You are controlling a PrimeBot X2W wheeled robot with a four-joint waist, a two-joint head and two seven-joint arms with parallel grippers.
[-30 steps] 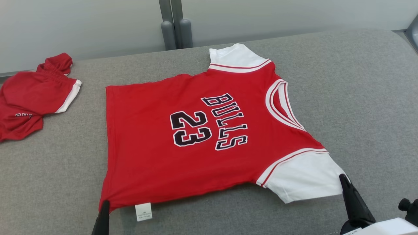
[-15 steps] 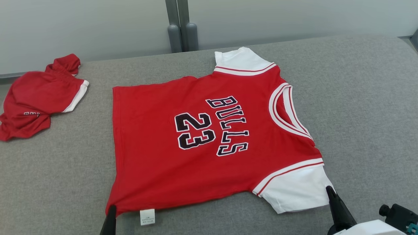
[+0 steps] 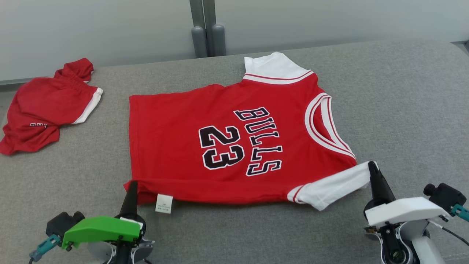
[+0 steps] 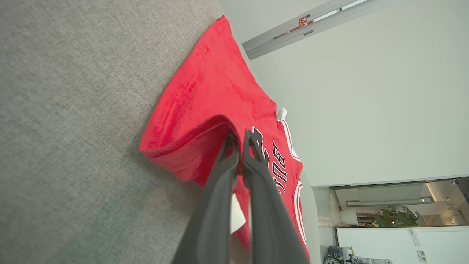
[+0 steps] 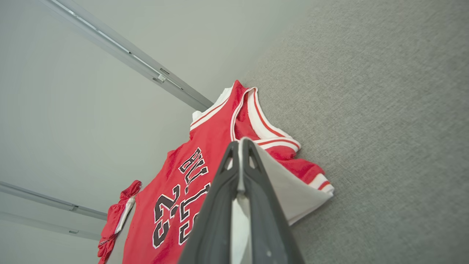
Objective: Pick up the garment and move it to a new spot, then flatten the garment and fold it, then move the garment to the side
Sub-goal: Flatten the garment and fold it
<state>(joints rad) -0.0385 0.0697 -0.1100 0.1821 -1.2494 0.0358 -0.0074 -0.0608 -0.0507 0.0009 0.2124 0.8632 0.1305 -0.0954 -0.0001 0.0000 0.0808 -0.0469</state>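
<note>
Here's the jersey [image 3: 234,146], lettering up, spread across the middle of the grey cushion [image 3: 403,91], collar towards the robot's right. Now the left gripper [image 3: 132,184] is pinched tight on the near hem corner, just beside the white tag [image 3: 163,203], cloth curling up around its fingers. And the right gripper [image 3: 372,167] is clamped on the near white sleeve [image 3: 329,189], its edge raised. Red shorts [image 3: 44,110] lie crumpled well off to the left
</note>
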